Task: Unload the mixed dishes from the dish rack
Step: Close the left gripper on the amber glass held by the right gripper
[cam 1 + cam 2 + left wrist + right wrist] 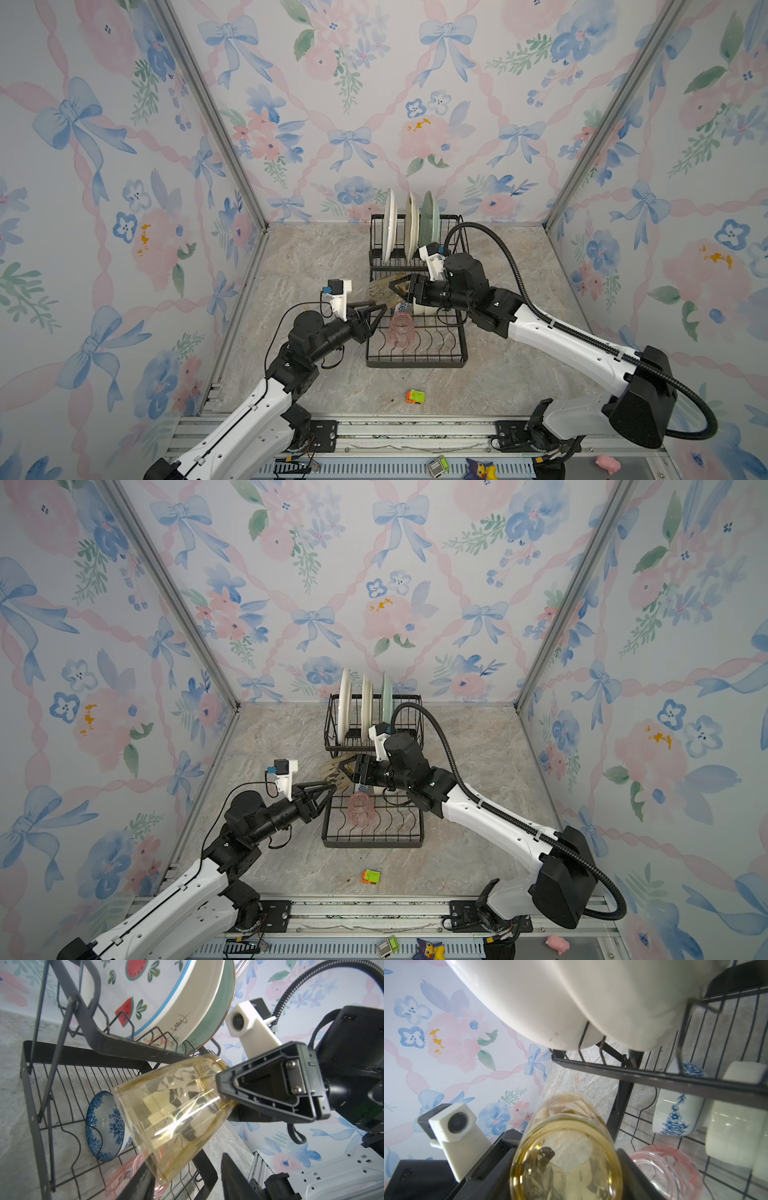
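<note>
Passing the amber tumbler (380,289) from one arm to the other seems to be the step in hand. The right gripper (395,290) holds this glass by its base end, with its fingers clamped on the outside of the base. The glass lies on its side in the air, above the left part of the lower tray of the dish rack (415,365), just in front of the raised basket. The left gripper (383,309) meets it from the opposite side. Its fingers (232,1176) stand half wide, at the rim. In the left wrist view one finger overlaps the edge of the rim, and a gap shows between the other and the glass, so I judge that it has no grip yet.

Nothing is unloaded so far, as far as I can see. The three plates (411,224) stand in the upper basket. The pink tumbler (401,330), the blue-patterned bowl (104,1126) and the white bowl (733,1136) are in the lower tray.

The next move calls for the left fingers to close firmly on the rim before the right fingers let go. The glass is smooth, so it may slip. After that it needs a free place on the bench (316,270), left of the rack.
</note>
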You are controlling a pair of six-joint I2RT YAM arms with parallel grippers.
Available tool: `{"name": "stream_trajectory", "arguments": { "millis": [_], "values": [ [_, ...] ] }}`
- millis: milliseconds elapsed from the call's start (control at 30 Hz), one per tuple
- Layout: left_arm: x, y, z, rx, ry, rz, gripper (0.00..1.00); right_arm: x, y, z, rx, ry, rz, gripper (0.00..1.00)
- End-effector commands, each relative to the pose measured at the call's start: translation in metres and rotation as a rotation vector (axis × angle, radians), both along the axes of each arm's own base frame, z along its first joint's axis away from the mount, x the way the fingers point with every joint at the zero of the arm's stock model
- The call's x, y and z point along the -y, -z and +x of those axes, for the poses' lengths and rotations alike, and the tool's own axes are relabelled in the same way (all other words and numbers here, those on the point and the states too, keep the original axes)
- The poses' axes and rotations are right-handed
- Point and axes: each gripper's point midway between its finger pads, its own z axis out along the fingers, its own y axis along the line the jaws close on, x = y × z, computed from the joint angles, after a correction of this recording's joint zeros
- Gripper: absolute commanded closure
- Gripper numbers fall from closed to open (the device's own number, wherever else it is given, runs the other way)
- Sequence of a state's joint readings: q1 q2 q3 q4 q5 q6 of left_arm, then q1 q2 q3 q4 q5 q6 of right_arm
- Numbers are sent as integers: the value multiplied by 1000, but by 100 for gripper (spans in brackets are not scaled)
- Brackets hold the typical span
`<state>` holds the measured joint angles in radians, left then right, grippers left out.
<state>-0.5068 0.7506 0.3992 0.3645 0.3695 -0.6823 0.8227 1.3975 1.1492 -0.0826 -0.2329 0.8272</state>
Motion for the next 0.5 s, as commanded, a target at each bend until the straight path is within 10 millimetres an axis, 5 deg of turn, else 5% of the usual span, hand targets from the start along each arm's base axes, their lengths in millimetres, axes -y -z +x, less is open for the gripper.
{"name": "stream_trajectory", "arguments": {
  "millis": [0,467],
  "values": [
    [8,-19,-6,59,72,-63,52,-8,-17,-15,23,-51,57,52],
    [14,-35,-2,92,103,-100,67,-14,-14,-22,6,-69,74,51]
  ]
}}
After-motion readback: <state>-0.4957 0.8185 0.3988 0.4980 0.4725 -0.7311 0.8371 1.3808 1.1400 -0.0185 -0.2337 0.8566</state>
